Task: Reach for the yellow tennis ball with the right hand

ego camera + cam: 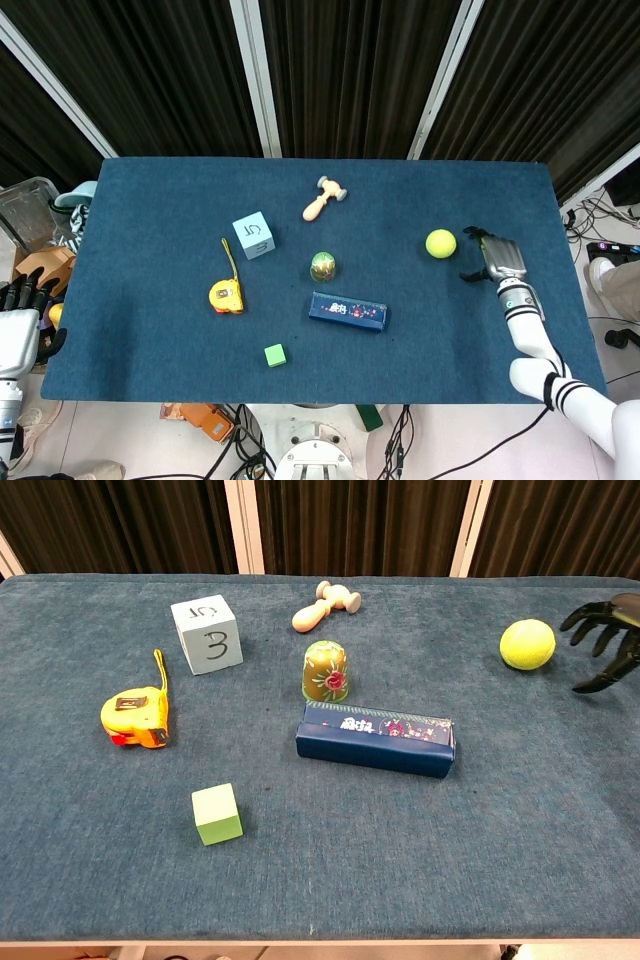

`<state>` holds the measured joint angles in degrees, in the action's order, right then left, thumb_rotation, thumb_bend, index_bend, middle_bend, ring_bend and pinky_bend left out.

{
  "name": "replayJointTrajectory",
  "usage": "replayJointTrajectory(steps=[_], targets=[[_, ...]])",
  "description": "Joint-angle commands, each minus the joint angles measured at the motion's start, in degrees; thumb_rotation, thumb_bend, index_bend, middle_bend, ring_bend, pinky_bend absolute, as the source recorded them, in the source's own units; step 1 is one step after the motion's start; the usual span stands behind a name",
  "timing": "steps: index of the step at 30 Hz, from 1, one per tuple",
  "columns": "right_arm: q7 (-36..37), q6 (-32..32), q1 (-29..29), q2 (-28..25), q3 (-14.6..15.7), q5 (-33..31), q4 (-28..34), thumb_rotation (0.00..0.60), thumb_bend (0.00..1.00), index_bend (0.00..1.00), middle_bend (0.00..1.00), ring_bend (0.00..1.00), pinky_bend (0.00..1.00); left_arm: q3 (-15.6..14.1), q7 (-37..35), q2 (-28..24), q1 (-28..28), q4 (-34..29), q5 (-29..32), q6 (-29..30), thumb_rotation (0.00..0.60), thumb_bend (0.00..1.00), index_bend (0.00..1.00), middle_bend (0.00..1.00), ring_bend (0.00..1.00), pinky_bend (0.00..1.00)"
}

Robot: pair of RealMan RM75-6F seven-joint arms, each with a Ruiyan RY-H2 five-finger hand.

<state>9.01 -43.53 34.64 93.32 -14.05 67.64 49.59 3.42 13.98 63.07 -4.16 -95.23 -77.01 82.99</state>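
The yellow tennis ball [441, 243] [527, 644] lies on the blue table [150, 330] toward its right side. My right hand [495, 258] [608, 640] is just to the right of the ball, fingers spread and empty, with a small gap between fingertips and ball. My left hand [20, 312] hangs off the table's left edge, holding nothing that I can see; it does not show in the chest view.
Left of the ball lie a dark blue box [347, 311], a small painted dome [323, 266], a wooden hammer toy [322, 198], a light blue number cube [254, 235], a yellow tape measure [226, 294] and a green cube [275, 355].
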Motion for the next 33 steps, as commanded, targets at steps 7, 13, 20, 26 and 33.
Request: replayJointTrajectory(steps=[7,13,20,26,33], targets=[[1.1,0.8,2.7,2.3,-0.4,0.9,-1.8,0.600,0.22,0.28,0.35,0.42,0.50,0.0,0.3,0.0,-0.1,0.0,0.3,-0.3,0.600,0.28,0.14,0.00,0.00,0.11],[0.9,1.5,3.9,3.8,-0.6,0.7,-3.5,0.600,0.28,0.33,0.39,0.47,0.56,-0.1,0.6,0.0,-0.2,0.0,0.4,-0.5,0.600,0.28,0.14,0.00,0.00,0.11],[1.7,0.5,4.8,5.5,-0.7,1.3,-5.7,0.600,0.42,0.50,0.48,0.62,0.70,0.1,0.7,-0.1,-0.1,-0.2,1.1,-0.6,0.600,0.28,0.14,0.00,0.00,0.11],[3.6,-1.9,5.1,6.4,-1.3,2.1,-7.3,0.600,0.49,0.59,0.54,0.67,0.75,0.0,1.2,-0.1,-0.1,-0.4,1.4,-0.6,0.600,0.28,0.14,0.00,0.00,0.11],[8.1,-9.4,3.9,3.2,-2.2,5.2,-1.5,0.600,0.50,0.63,0.55,0.68,0.77,-0.1,1.4,-0.1,-0.1,-0.6,1.2,-0.5,0.600,0.28,0.14,0.00,0.00,0.11]])
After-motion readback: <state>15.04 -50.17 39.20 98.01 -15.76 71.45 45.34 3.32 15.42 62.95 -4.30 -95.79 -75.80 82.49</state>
